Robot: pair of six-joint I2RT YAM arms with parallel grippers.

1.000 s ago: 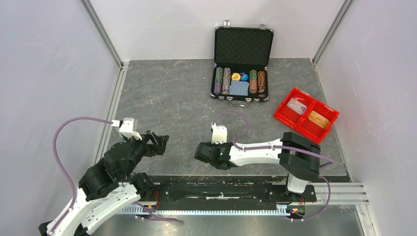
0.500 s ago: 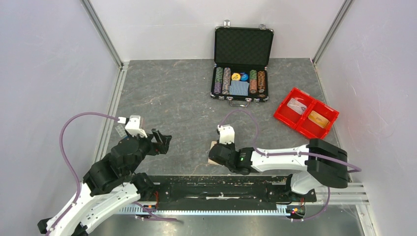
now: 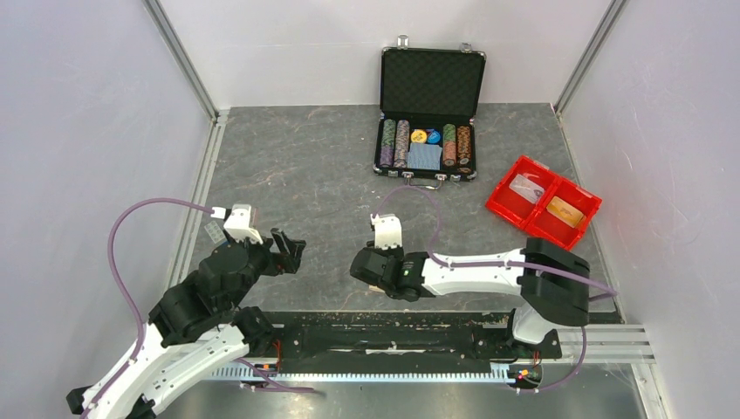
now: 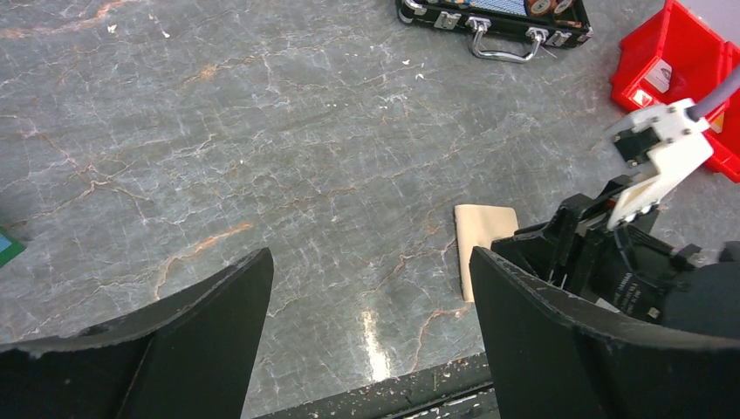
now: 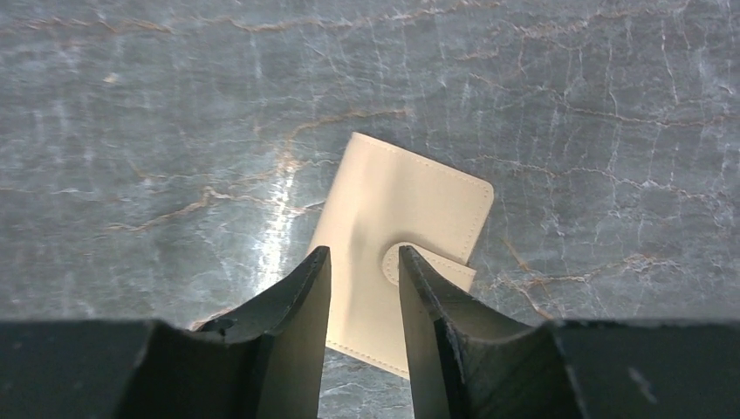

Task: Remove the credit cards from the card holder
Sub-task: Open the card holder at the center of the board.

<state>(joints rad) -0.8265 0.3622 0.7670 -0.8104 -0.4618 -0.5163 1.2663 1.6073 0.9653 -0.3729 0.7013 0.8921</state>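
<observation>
Right gripper (image 5: 363,258), jaws narrowly parted and empty, poised above snapped-shut tan card holder (image 5: 410,209) at 6 o'clock; left gripper (image 4: 368,262) at 8 o'clock, wide open, empty. Pale credit card (image 3: 526,186) and orange credit card (image 3: 565,210) seemingly already in red tray (image 3: 543,200) at 3 o'clock; extraction judged complete

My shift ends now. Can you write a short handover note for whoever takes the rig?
Left gripper: open, empty, over the table at left.
Right gripper: fingers slightly apart, empty, over the card holder, which lies snapped shut on the table.
Pale card and orange card: one per compartment of the red tray.
Done: two cards out. Left: holder is shut, so check inside for more.
</observation>
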